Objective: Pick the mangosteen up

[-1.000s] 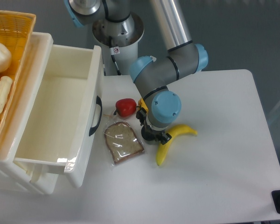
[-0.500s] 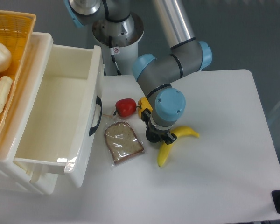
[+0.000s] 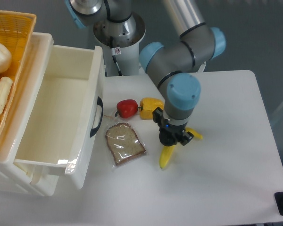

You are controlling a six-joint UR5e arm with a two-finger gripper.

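Gripper [image 3: 173,139] hanging over the banana [image 3: 167,155], mangosteen between the fingers.

I take the banana as my landmark: it lies on the white table [image 3: 226,169] and my gripper sits directly above its middle, hiding the bend, with one yellow end poking out right of the tool and the longer end below it. I see the black round fruit between the fingers, which are closed on it. Left of the banana lie the bagged bread slice [image 3: 125,143], the red pepper [image 3: 127,108] and a yellow pepper [image 3: 149,103]; further left stands the open white drawer [image 3: 61,117]. The arm reaches from behind, wrist pointing straight down.
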